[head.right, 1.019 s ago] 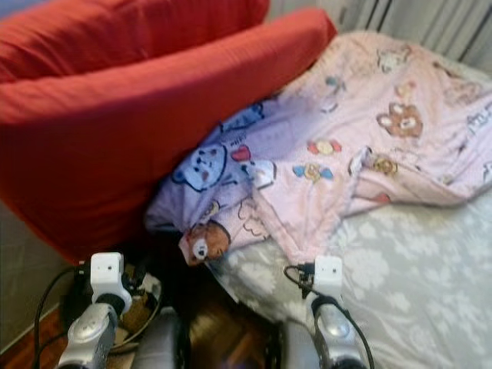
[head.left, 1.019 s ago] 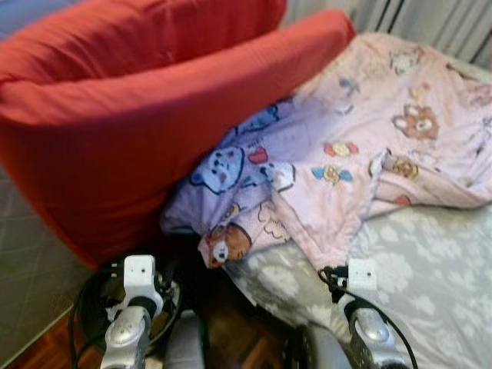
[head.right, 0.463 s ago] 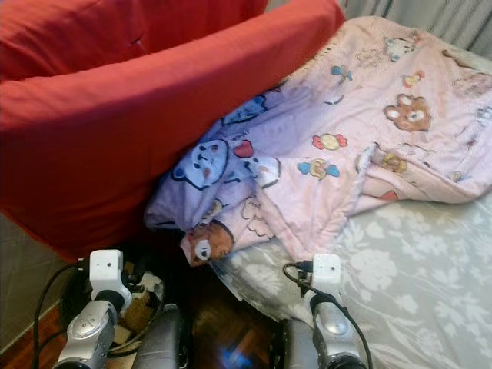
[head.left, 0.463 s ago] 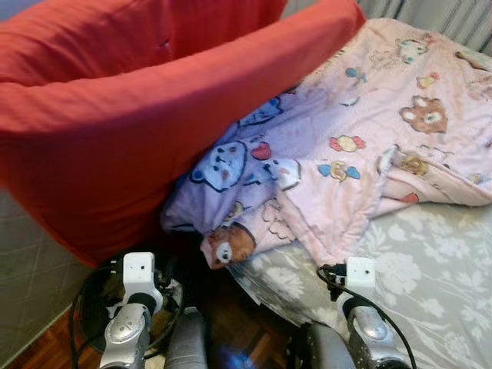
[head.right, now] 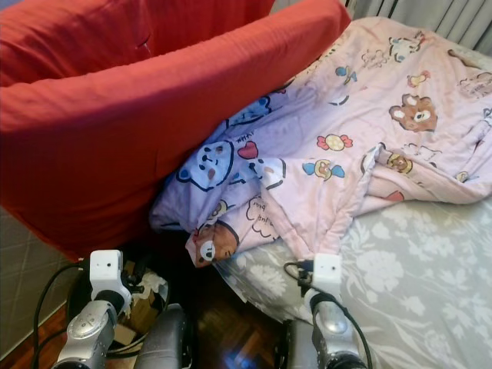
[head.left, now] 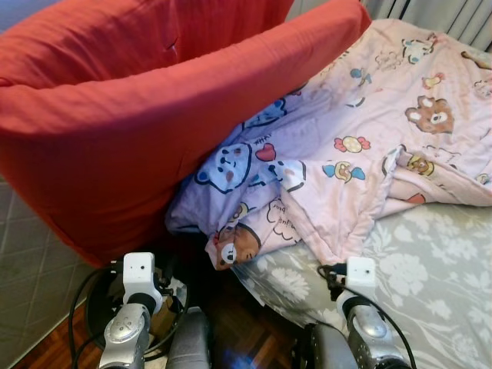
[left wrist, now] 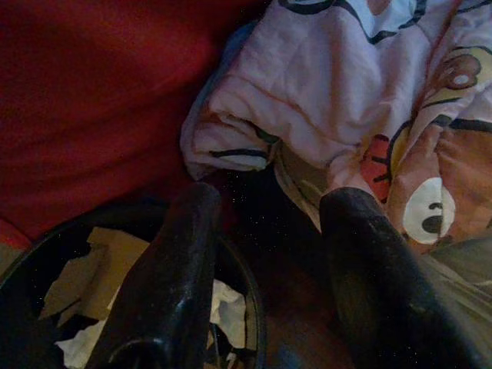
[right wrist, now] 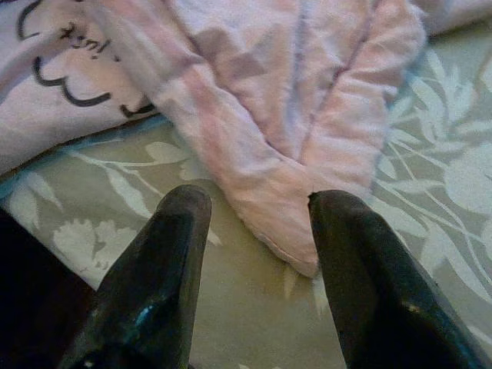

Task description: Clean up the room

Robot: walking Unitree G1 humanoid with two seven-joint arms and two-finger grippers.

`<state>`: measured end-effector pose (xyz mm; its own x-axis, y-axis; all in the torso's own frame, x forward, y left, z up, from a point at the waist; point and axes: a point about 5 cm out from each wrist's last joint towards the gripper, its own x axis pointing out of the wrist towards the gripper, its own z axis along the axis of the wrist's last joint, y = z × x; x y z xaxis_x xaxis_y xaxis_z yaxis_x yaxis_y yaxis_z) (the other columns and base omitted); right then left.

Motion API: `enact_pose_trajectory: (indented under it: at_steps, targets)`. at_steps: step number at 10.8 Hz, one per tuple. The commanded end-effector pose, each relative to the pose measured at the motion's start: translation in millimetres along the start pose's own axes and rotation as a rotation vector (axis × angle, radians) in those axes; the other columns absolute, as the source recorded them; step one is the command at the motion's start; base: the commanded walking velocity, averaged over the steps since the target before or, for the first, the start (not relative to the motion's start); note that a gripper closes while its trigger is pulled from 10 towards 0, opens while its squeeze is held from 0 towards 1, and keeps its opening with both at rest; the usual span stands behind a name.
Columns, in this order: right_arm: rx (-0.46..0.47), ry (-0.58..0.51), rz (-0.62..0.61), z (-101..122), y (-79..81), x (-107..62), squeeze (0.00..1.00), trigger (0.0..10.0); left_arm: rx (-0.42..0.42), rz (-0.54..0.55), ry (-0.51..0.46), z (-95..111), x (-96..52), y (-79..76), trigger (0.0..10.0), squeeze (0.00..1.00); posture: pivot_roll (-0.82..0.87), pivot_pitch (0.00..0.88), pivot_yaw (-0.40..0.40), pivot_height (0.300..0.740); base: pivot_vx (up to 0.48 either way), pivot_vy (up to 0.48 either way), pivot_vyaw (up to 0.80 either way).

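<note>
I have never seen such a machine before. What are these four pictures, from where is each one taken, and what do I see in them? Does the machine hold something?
This is a humanoid robot standing at a bed. Two pictures come from cameras in its head, looking down; the silver tubes at the bottom are its arms. The other two come from cameras on its wrists, looking along black fingers. The left gripper hangs open over a black bin with paper scraps. The right gripper is open above a corner of the pink cartoon blanket, which lies on a grey flowered bedsheet. A big red cushion leans beside the blanket. Neither gripper holds anything.
</note>
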<state>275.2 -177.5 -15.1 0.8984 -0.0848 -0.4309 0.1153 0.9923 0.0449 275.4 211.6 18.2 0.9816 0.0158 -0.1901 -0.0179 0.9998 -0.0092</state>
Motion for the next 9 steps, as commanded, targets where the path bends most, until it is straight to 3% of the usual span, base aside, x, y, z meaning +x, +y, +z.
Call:
enact_pose_trajectory:
  at_steps: [1, 5, 9]
  targets:
    - [0.023, 0.046, -0.029, -5.4, -3.8, -0.5, 0.00, 10.0, -0.012, 0.010, 0.026, -7.2, -5.9, 3.0, 10.0, 0.00, 0.18, 0.272, 0.001, 0.635, 0.000, 0.000, 0.00]
    - [0.027, -0.004, -0.059, 12.6, -6.0, 6.6, 0.00, 10.0, -0.001, -0.005, 0.001, -2.7, -8.8, 2.6, 10.0, 0.00, 0.18, 0.324, 0.021, 0.597, 0.000, 0.000, 0.00]
    - [0.032, -0.093, -0.017, 54.8, 1.9, 21.8, 0.01, 10.0, 0.004, -0.074, -0.143, 37.0, -4.7, -11.7, 10.0, 0.00, 0.21, 0.416, 0.039, 0.597, 0.000, 0.000, 0.00]
